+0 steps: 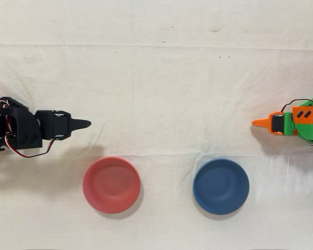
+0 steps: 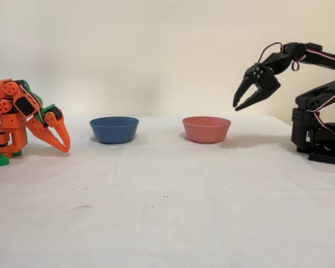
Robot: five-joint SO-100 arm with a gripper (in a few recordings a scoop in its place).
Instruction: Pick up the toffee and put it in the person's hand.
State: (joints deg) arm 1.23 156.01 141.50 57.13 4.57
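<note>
**Black gripper raised, empty, over bare cloth**

No toffee or hand shows in either view. The black gripper (image 2: 238, 104) hangs in the air, jaws shut and holding nothing, tips pointing down, above and right of the red bowl (image 2: 206, 129) in the fixed view. A blue bowl (image 2: 114, 129) sits beside it on the white cloth (image 2: 167, 223). The idle orange arm (image 2: 22, 117) rests opposite.

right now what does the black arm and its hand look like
The black arm is matte black plastic built from blocky segments, with red, white and black wires looping along it. Two small chevron marks are embossed on one block in the overhead view. Its hand has two tapered, pointed black fingers like a claw. The idle orange arm has green parts.
</note>
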